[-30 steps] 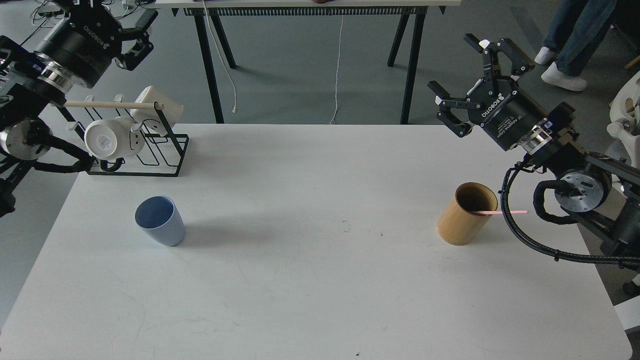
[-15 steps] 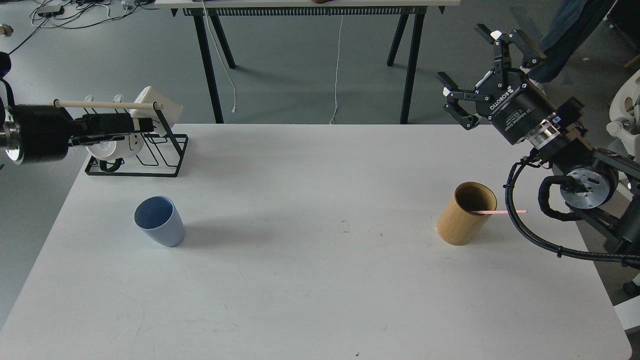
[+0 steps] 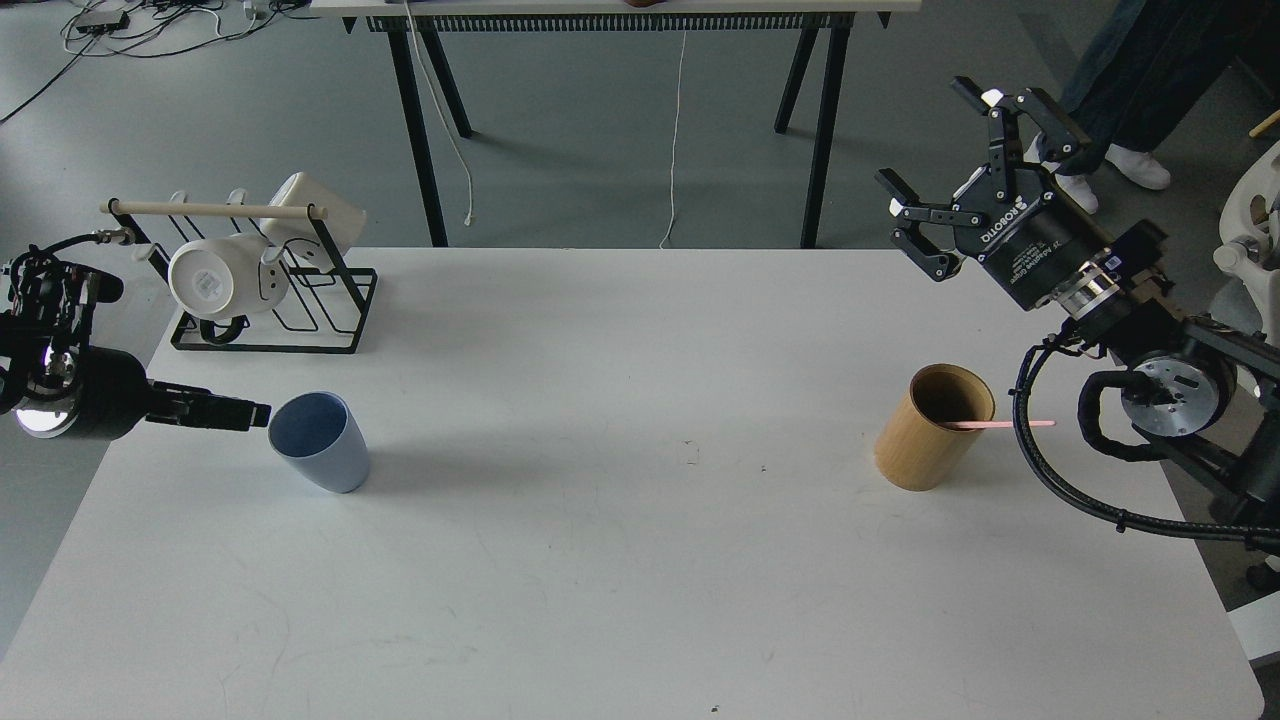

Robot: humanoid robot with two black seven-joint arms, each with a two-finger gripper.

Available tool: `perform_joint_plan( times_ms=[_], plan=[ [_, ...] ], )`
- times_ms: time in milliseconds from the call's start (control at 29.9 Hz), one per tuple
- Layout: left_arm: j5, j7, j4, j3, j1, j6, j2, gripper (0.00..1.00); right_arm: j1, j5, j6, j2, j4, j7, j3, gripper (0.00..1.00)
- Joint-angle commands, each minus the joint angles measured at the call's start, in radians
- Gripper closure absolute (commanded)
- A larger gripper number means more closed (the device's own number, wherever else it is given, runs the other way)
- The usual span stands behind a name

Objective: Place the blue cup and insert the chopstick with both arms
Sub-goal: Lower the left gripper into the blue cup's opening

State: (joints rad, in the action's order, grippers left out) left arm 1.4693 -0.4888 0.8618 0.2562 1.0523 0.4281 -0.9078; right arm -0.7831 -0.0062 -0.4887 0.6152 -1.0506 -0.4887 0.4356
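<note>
The blue cup (image 3: 325, 450) stands upright on the left part of the white table (image 3: 640, 560). My left gripper (image 3: 245, 413) comes in from the left, pointing steeply down, its tip just left of the cup's rim; it is seen edge-on, so its fingers cannot be told apart. A pink chopstick (image 3: 1005, 424) leans out of a tan wooden cylinder (image 3: 925, 435) on the right, pointing right. My right gripper (image 3: 950, 150) is open and empty, held high behind and above the cylinder.
A black wire mug rack (image 3: 310, 300) with a pale wooden rod and white mugs (image 3: 215, 280) stands at the table's back left. Another table's black legs (image 3: 425, 130) and a person's legs (image 3: 1130, 90) are beyond the far edge.
My left arm has swung down from high at the back left, past the mug rack, to the table beside the blue cup. My right gripper sank slightly and stays open.
</note>
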Motion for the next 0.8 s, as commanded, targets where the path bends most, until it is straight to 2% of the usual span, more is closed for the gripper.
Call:
perform_joint_plan(
  times_ms=[0,234,401,769],
  plan=[
    [0.000,0.000,-0.027,0.000,-0.008,-0.002,0.026,0.01,0.001,0.000,0.000,0.003,0.001,0.000,0.000,0.06],
    [0.000,0.000,-0.064,-0.002,-0.009,-0.002,0.061,0.01,0.004,0.000,0.000,0.003,0.009,0.000,-0.002,0.06],
    [-0.010,0.000,-0.064,-0.008,-0.014,0.000,0.067,0.05,0.010,-0.001,0.000,0.003,0.018,0.000,-0.002,0.06],
    [-0.023,0.000,-0.061,-0.015,-0.041,-0.002,0.087,0.23,0.024,0.000,0.000,0.011,0.026,0.000,0.000,0.06]
  ],
)
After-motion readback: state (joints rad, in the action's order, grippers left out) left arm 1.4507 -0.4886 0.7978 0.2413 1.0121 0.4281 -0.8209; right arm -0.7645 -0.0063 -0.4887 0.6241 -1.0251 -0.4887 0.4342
